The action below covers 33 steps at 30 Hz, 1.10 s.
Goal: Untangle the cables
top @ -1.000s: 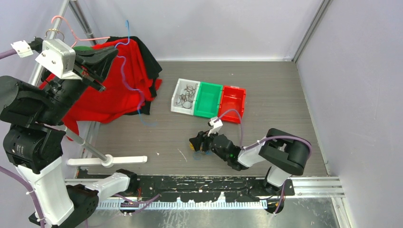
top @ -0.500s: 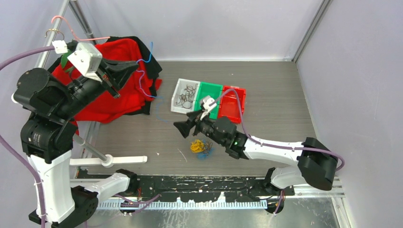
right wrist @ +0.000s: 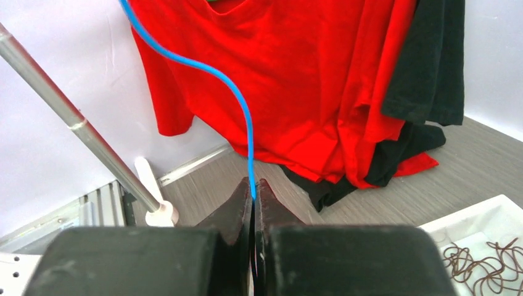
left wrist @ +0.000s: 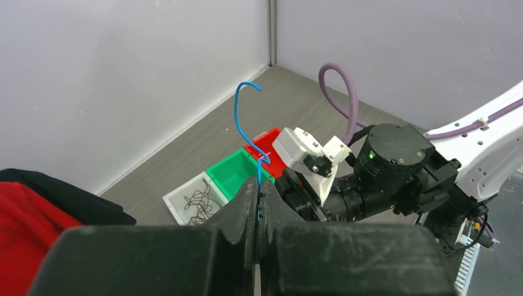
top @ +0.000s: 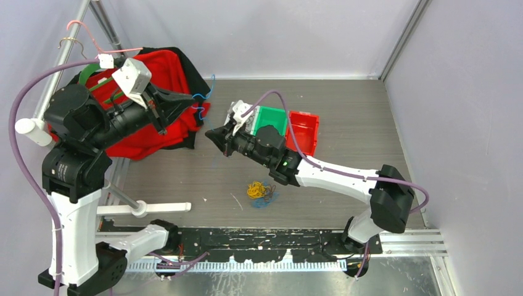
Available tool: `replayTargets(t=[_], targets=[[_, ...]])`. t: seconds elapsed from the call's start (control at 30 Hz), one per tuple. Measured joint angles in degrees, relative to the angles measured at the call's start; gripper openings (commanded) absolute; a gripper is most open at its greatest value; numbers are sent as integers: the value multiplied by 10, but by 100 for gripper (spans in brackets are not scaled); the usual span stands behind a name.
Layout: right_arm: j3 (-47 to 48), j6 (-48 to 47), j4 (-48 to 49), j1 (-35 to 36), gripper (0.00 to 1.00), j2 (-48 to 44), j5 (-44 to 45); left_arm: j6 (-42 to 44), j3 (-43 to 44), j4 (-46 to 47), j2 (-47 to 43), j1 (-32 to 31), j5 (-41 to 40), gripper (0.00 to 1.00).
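1. Grippers: neither one touches the nearest item, a heap (top: 261, 190) of yellow-orange, dark and blue cords lying bunched on the near table, between the two arm bases.
2. Right gripper (right wrist: 253, 188), farther out and left of the heap, has its jaws pressed together on the blue cable (right wrist: 210, 69). The cable enters between the fingertips and rises up and to the left.
3. Left gripper (left wrist: 258, 191), raised just beyond and left of the right one, is also clamped shut on the blue cable. A free end curls up above its fingers. The two grips sit close together on the same cable.
4. Far side: white bin (left wrist: 185, 186) holds loose brown cords (left wrist: 198, 203). The green bin (top: 271, 117) and red bin (top: 301, 132) beside it look bare. A red shirt (top: 172, 68) hangs at far left.
5. Progress, as a judgement: some brown cords appear already sorted, and one blue cable is lifted out. The heap is not yet separated, so most work remains. Whether the held cable's lower end runs into the heap cannot be told.
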Motion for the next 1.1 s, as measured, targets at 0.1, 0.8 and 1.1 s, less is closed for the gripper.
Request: replayTargets(t=[0.1,0.8,1.1], targets=[[-2,10,-6,-5,1,0,1,0,-31,0,-17,0,0,0],[-47,189,-143,-240,1,-92,124,172,-203,-210,59,0,15,57],[9,120,-213,-262,1,13,153,200,-203,-224,25,0,-7,58]])
